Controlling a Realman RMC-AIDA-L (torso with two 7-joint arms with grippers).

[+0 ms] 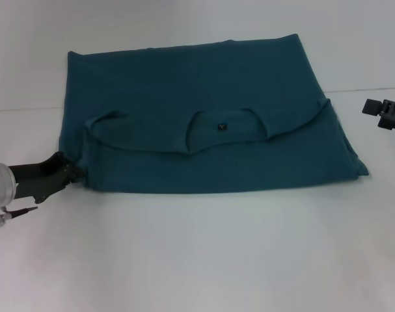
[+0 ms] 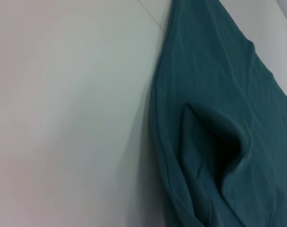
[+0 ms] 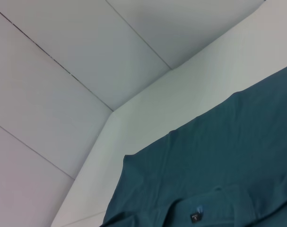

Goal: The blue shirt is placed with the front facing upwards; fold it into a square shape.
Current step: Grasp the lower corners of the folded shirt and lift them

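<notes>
Nearest, left gripper (image 1: 72, 170) at near-left corner of dark teal-blue short-sleeved cotton shirt (image 1: 204, 97), grip undeterminable; shirt flat on white counter (image 1: 197, 260), once folded, collar label up, square pending; right gripper (image 1: 387, 114) parked clear, open.

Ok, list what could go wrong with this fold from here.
The left end effector sits at the blue shirt's near left corner, so pulling may drag both layers. The folded edge with the collar is wavy, so the square may come out crooked. The right end effector is off the cloth, leaving that side unsupported.
</notes>
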